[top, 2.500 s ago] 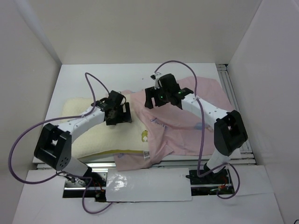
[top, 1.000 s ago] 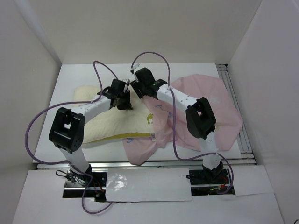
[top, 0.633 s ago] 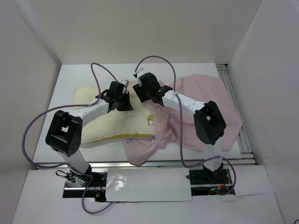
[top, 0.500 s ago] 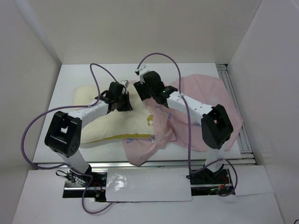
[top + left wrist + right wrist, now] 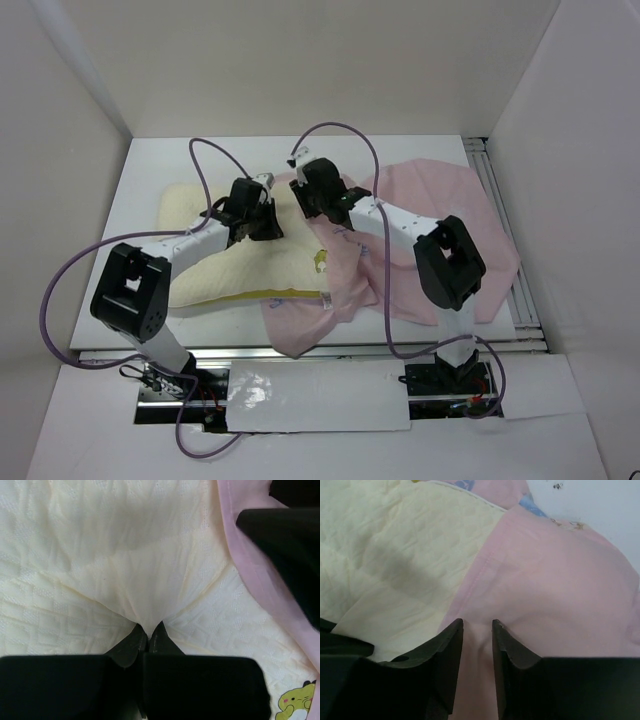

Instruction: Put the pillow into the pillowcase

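The cream-yellow pillow (image 5: pixel 215 265) lies on the left of the table, its right end overlapped by the pale pink pillowcase (image 5: pixel 470 200). My left gripper (image 5: pixel 262 222) is shut on a pinched fold of the pillow (image 5: pixel 125 555) near its far right corner, fingertips together (image 5: pixel 148 625). Just to its right, my right gripper (image 5: pixel 305 200) presses down on the pillowcase (image 5: pixel 555 595) at its edge beside the pillow (image 5: pixel 395 555). Its jaws (image 5: pixel 477 623) stand a narrow gap apart, with a ridge of pink fabric rising between them.
A yellow cartoon print (image 5: pixel 320 260) and a white tag (image 5: pixel 327 298) mark the pillow's near right end. A metal rail (image 5: pixel 492 190) runs along the table's right side. White walls enclose the table (image 5: pixel 150 170) on three sides.
The right gripper's jaws have narrowed over the pink fabric during the last second. Its arm shifted slightly right at the elbow. The left gripper has stayed shut on the pillow.
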Robot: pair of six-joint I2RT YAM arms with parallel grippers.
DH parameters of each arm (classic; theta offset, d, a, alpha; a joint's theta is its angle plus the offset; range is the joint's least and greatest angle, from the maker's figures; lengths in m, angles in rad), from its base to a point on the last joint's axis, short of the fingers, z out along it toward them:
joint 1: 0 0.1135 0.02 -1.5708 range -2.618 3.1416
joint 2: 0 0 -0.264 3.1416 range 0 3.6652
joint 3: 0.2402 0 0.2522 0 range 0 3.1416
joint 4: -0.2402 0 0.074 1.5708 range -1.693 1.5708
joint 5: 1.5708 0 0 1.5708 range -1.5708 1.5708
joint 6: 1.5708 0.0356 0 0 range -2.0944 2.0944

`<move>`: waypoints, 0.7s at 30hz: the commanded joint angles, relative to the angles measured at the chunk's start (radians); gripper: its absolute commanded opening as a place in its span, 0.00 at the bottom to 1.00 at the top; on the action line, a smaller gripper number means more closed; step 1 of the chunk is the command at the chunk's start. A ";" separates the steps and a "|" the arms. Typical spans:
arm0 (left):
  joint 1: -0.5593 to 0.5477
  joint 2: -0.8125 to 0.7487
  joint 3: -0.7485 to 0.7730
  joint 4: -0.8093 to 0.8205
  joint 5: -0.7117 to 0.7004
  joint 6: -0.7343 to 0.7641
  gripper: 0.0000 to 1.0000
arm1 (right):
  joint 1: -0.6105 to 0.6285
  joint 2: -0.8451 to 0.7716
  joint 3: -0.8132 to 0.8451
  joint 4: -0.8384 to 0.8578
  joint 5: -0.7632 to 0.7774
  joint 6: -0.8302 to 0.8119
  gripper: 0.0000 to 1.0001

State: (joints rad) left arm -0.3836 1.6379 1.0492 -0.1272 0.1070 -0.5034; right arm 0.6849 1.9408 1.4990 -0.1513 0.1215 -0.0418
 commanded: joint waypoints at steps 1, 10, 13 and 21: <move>-0.005 -0.056 -0.012 0.064 0.030 -0.003 0.00 | -0.019 0.016 0.050 0.019 0.020 0.029 0.36; -0.005 -0.099 -0.021 0.074 0.030 0.034 0.00 | -0.028 0.006 0.104 -0.002 -0.065 0.029 0.00; -0.005 -0.099 -0.021 0.074 0.030 0.034 0.00 | -0.028 -0.040 0.089 0.054 -0.186 0.053 0.00; -0.005 -0.108 -0.032 0.097 0.066 0.025 0.00 | -0.028 -0.118 0.052 0.079 -0.314 0.112 0.00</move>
State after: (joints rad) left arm -0.3836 1.5917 1.0195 -0.1207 0.1146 -0.4969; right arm 0.6594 1.9247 1.5570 -0.1455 -0.0795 0.0200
